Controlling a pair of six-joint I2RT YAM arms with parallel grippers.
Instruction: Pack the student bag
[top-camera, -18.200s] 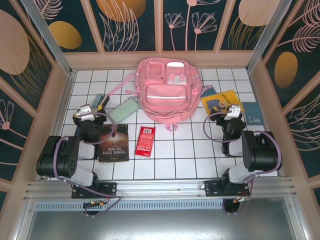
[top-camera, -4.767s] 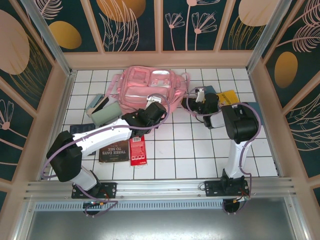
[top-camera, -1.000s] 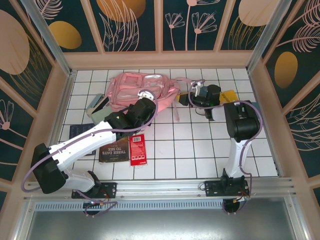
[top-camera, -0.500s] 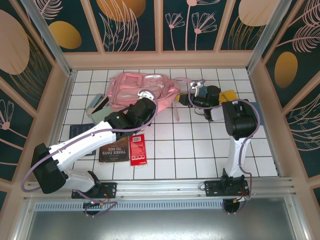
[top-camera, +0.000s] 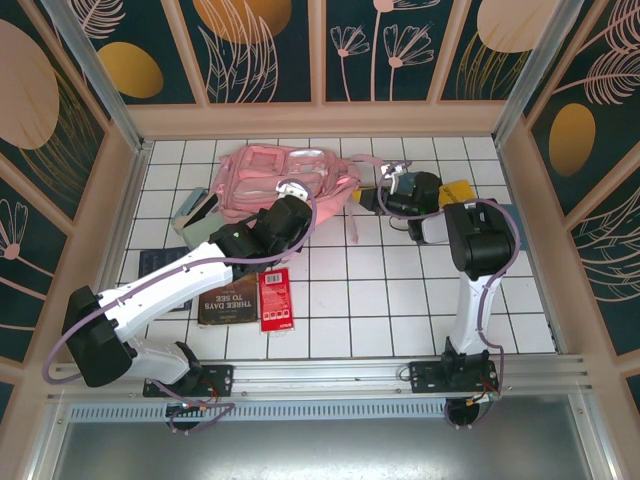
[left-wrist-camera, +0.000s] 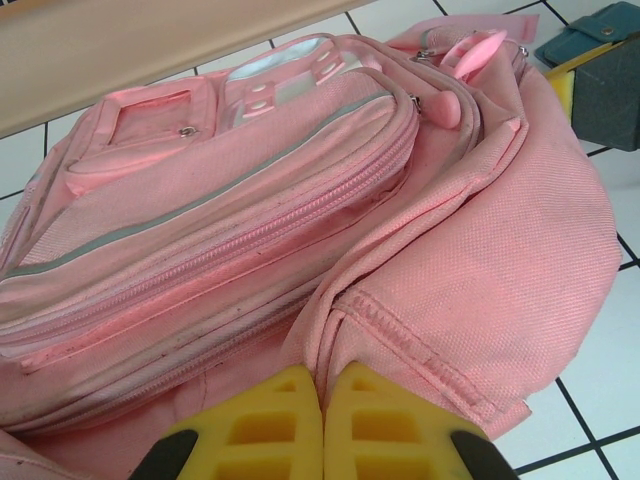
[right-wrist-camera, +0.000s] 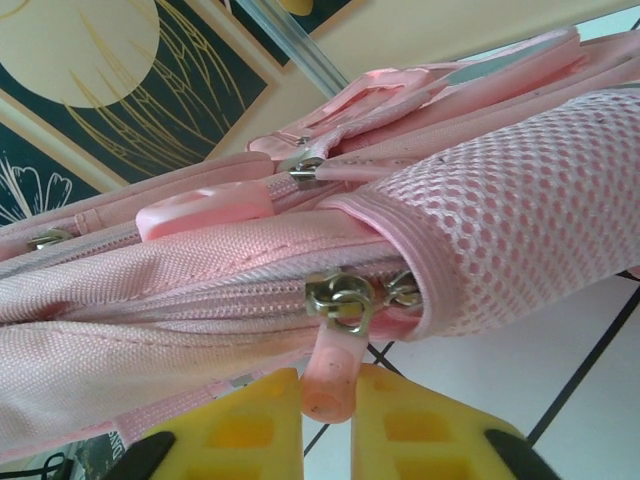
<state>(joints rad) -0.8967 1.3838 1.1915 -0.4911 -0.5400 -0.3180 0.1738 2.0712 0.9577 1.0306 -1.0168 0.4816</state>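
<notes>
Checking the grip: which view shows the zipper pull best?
Right wrist: the zipper pull is large, pinched in the right gripper. Left wrist gives the student bag's front; top external leaves the pull too small.

I'm looking at my left arm (top-camera: 175, 283) and right arm (top-camera: 468, 300), both white links between fat black joints, with lilac cables (top-camera: 487, 315) looped alongside, black base plates (top-camera: 205, 378) at the near edge, and blocky yellow fingers (left-wrist-camera: 268, 430) with rectangular cut-outs.
</notes>
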